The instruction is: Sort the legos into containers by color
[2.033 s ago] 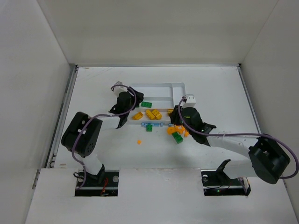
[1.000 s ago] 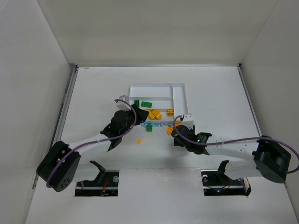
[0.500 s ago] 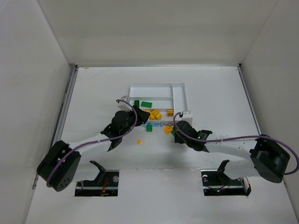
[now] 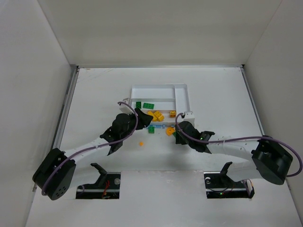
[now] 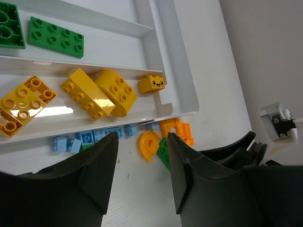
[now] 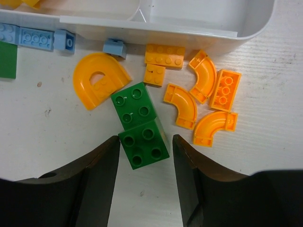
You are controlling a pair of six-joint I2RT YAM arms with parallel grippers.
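Right end effector (image 6: 144,142) is held apart, straddling a green brick (image 6: 139,125) that lies on the counter (image 6: 57,137), centre of the right wrist frame. A slight gap is seen at the brick's right. Orange pieces (image 6: 203,94) are scattered beside it, outside the tray (image 6: 165,28). Left end effector (image 5: 141,153) is apart, with nothing gripped. Yellow bricks (image 5: 99,92) and green plates (image 5: 54,38) are seen in separate tray sections.

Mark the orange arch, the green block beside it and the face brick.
orange arch (image 6: 111,71), right wrist view, curved outer band.
green block (image 6: 134,107), right wrist view, far studs.
face brick (image 5: 153,84), left wrist view, printed face.
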